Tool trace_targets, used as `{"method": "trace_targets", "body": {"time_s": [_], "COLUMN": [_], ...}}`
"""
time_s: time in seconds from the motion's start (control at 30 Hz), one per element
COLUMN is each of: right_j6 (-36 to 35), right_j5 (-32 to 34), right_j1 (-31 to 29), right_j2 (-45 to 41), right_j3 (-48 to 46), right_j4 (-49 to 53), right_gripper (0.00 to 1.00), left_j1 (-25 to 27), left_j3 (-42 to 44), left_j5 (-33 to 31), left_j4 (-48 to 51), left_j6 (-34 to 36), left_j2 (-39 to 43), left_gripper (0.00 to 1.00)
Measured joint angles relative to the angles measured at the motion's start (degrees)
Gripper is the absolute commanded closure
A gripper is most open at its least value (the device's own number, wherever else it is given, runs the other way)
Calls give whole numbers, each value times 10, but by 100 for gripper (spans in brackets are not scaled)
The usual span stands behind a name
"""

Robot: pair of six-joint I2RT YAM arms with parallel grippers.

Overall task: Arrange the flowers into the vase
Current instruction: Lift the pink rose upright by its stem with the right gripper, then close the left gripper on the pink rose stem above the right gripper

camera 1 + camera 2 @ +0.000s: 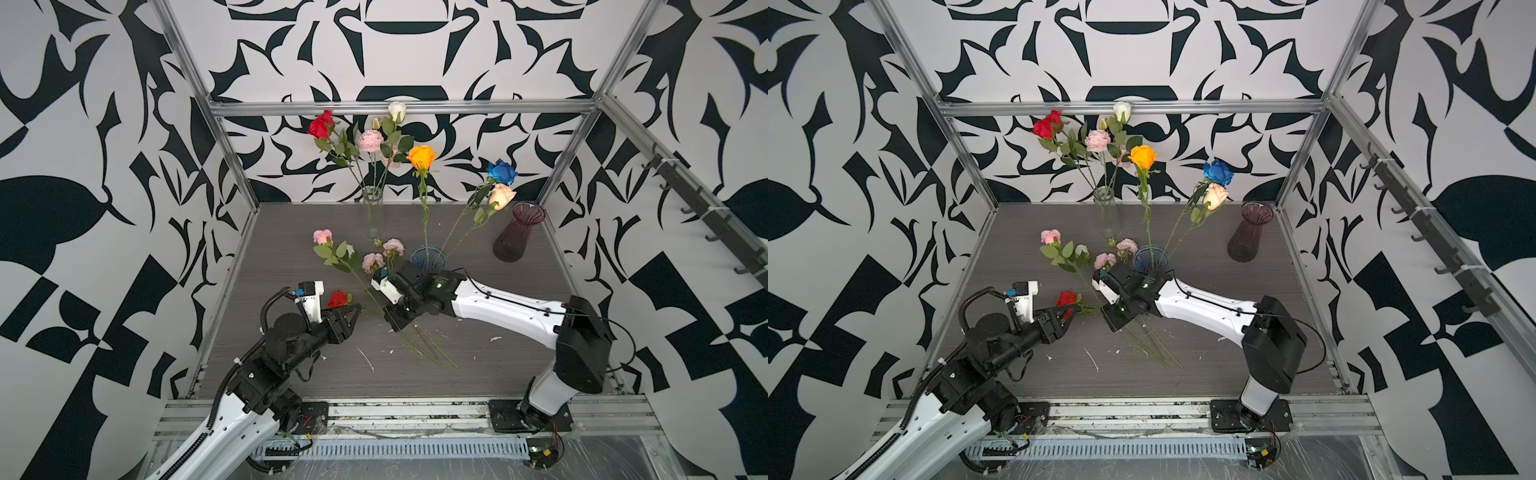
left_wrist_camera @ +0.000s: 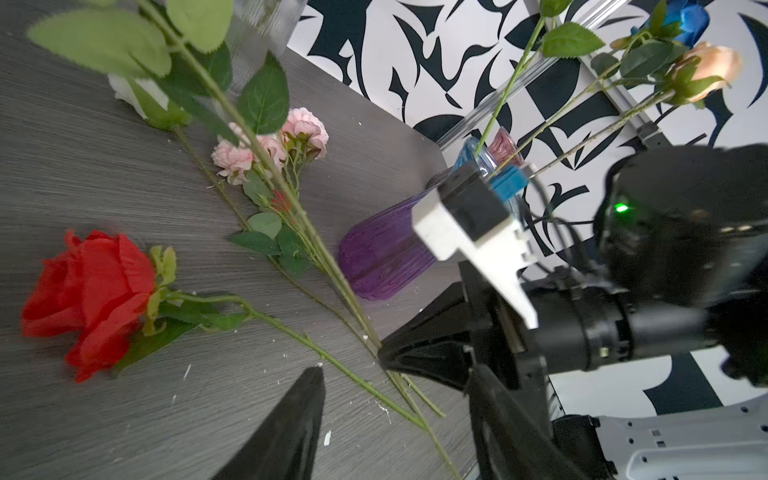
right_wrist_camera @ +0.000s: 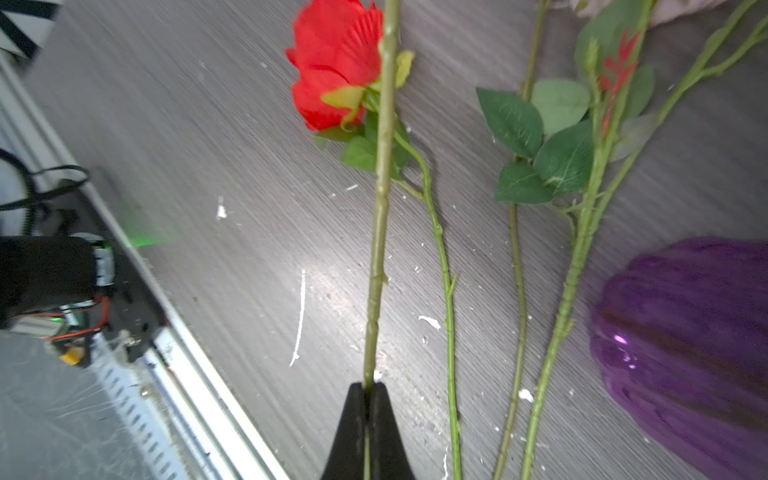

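Bright, even light is cast from above. Soft glare is seen on the tabletop (image 3: 316, 286) beside the purple vase (image 3: 685, 353), itself marked by small highlights. The red rose (image 3: 336, 62) and clamped stem (image 3: 380, 208) near it are slightly blurred.

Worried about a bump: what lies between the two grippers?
The red rose's stem, between left gripper and right gripper, in both top views.

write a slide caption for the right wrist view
Right gripper shut on a thin green flower stem, red rose behind
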State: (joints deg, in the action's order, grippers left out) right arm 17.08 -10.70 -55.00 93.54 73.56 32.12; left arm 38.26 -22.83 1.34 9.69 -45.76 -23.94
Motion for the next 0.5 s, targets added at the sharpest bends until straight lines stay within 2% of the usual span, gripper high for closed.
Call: {"method": "trace_targets", "body": {"time_s": [0.3, 0.5], "right_j6": [56, 87], "right_j5": [-46, -67], "right_j1": [-5, -20], "right_j2": [-96, -122], "right_j3": [-34, -52], "right_j4": [-24, -31], "right_gripper": [100, 100], "left_j1": [0, 0], "left_j3": [0, -2], "left_j5": [22, 35], "left_j4": [-57, -99], "left_j6": [-26, -36], "left_j2": [-71, -129], "left_gripper": [40, 41]}}
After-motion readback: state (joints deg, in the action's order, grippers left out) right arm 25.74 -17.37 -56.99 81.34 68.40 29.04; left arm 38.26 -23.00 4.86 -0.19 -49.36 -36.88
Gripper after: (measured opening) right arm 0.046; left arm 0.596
